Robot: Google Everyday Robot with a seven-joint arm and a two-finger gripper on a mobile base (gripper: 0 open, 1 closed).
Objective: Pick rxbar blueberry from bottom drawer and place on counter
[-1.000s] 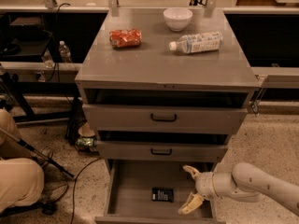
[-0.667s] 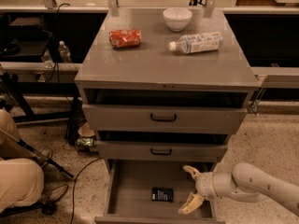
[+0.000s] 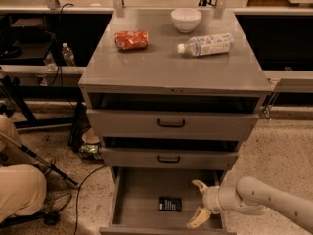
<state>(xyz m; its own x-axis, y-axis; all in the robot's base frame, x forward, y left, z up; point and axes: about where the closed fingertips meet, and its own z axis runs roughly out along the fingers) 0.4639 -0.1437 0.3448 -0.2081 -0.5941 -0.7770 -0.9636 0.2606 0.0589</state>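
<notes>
- The tabletop is a wide, flat sheet of smooth grey metal with a slight gloss. Its middle and whole front half are left bare up to the front edge.
- The bottom drawer is seen pulled out below the tabletop's front edge. It is a deep box of plain grey metal, and most of its floor is uncovered, above all on the left side.
- Two shallower grey drawers, the top drawer and the middle drawer, are stacked above it. Each is fitted with a thin black handle, and a dark gap is shown over each front.
- A pale, rounded arm is brought in from the lower right, over the drawer's right wall.
- The gripper is held inside the bottom drawer at its right side. Its curved, cream-coloured jaws are spread wide and nothing is held between them.
- A clear plastic water bottle is laid on its side near the tabletop's back right corner, cap pointing left.
- A round white bowl is set upright at the back edge, just behind the bottle.
- A crushed red-orange can is laid toward the back left, well apart from the bottle.
- The rxbar blueberry, a small flat dark rectangle with white print, is lying on the drawer floor near the middle, just left of the gripper and not touched by it.
</notes>
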